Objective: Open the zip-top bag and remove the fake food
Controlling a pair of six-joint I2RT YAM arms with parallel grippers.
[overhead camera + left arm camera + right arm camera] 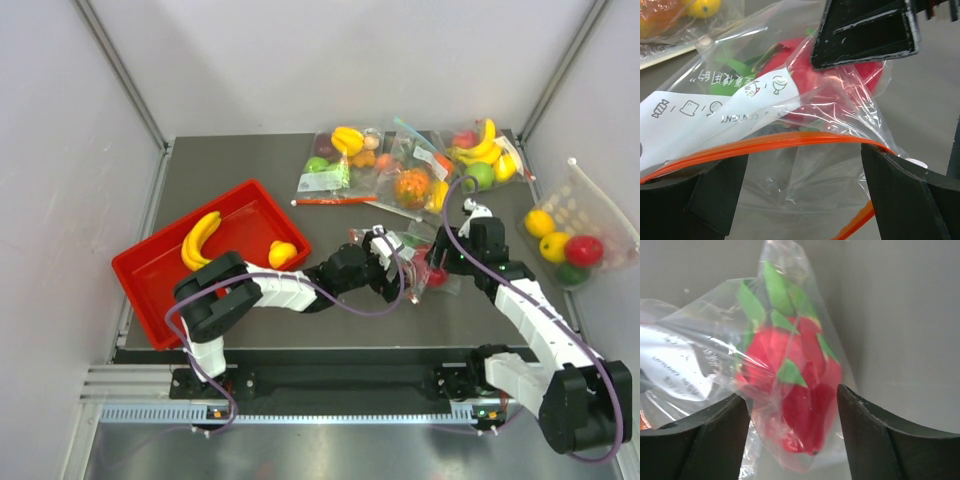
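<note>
The zip-top bag [408, 246] lies mid-table between my two grippers; its red-orange zip strip [790, 142] arches across the left wrist view. My left gripper [385, 250] [800, 192] is open at the bag's mouth, and clear plastic spans the gap between its fingers. The pink-red dragon fruit [790, 372] [852, 75] is inside the bag. My right gripper [438, 264] [792, 412] is closing on it through the plastic, one finger on each side. The banana [200, 238] and the small yellow-orange fruit [282, 254] lie in the red tray [140, 290].
Several other clear bags of fruit [340, 160] [480, 152] lie along the back of the table. One of them has a teal strip [415, 135]. A dotted pouch with fruit [568, 238] sits at the right edge. The orange strip [335, 200] behind the grippers is the zip of one of the bags at the back.
</note>
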